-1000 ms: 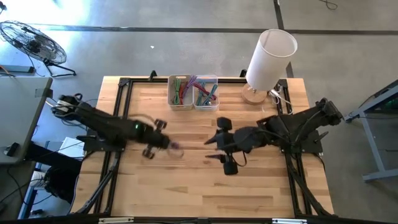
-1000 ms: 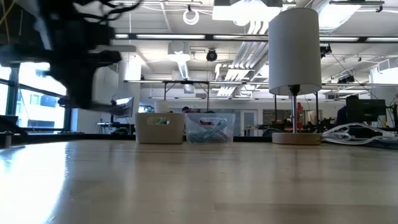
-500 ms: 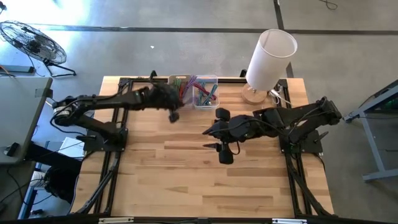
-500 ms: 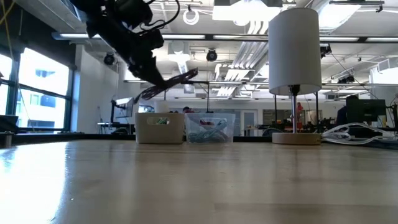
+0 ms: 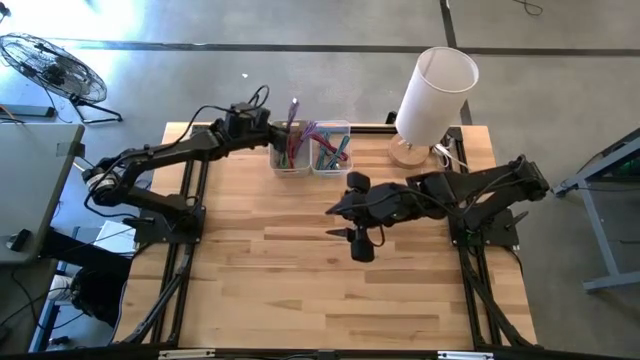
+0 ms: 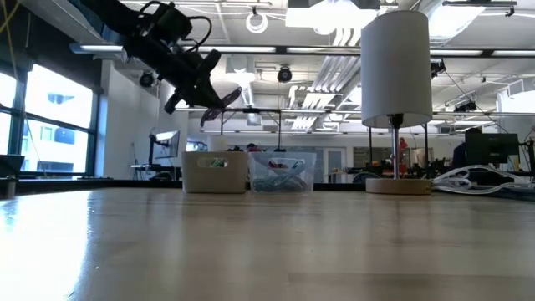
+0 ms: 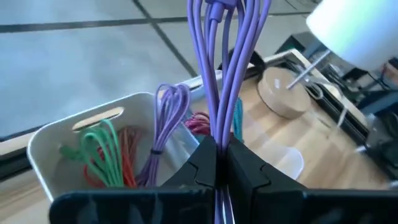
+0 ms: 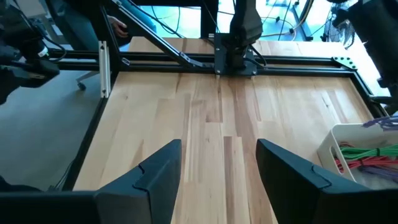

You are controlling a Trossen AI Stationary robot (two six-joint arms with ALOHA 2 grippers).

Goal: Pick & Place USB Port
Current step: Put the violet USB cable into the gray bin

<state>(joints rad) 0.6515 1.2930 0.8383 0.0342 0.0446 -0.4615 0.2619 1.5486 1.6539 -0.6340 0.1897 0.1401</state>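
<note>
2 dark arms reach over the wooden table (image 5: 330,290), which carries a white lamp (image 5: 432,92) at its far right corner and 2 small bins at the far edge. Of these, the white bin (image 5: 290,164) holds green, orange and purple cable bundles, and the clear bin (image 5: 331,158) beside it holds more coloured cables. Above the white bin, the left gripper (image 7: 219,163) is clamped tight on a looped purple USB cable (image 7: 225,56), held in the air. Near mid-table the right gripper (image 8: 219,163) hovers with fingers partly open, holding nothing.
</note>
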